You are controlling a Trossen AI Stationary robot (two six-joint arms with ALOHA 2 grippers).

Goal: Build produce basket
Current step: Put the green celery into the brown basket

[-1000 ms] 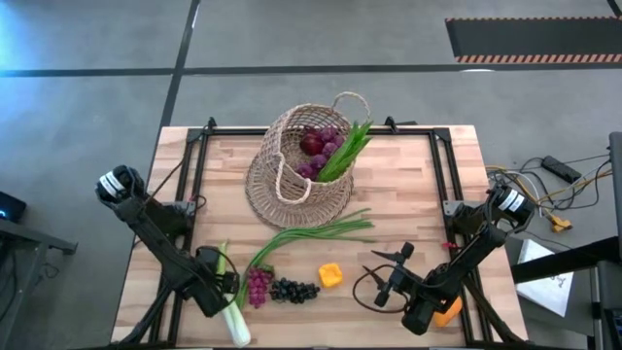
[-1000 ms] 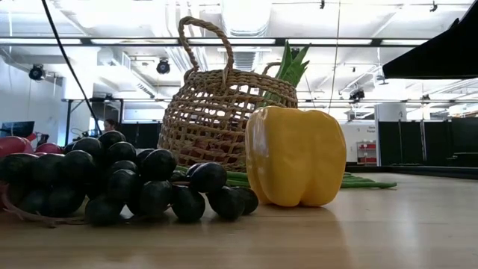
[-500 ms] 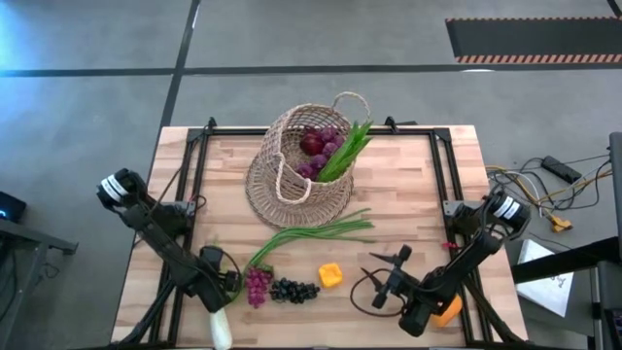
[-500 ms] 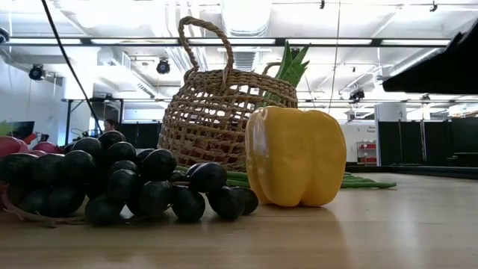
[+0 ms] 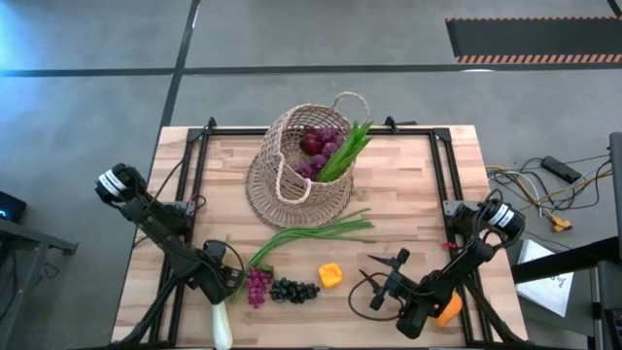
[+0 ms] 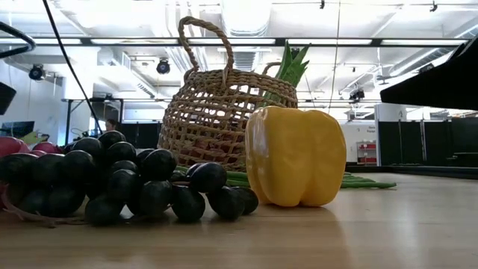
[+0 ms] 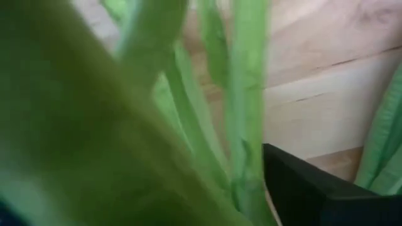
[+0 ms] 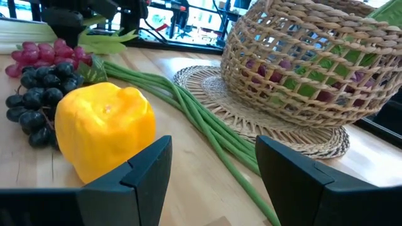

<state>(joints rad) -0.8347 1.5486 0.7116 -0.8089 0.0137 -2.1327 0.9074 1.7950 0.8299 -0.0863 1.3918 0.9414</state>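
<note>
The basket sits toward the table's twelve o'clock edge, already holding red fruit and greens. The left gripper, at about seven o'clock, is still closing on the leek, which next needs lifting to that rim. The right gripper waits spread and empty near the yellow pepper; no writing is legible.

From my station I see a pale wooden plank table on a grey concrete floor crossed by dark seams. A black mat with a red-striped edge lies beyond. Long white ceiling lights glow overhead.
</note>
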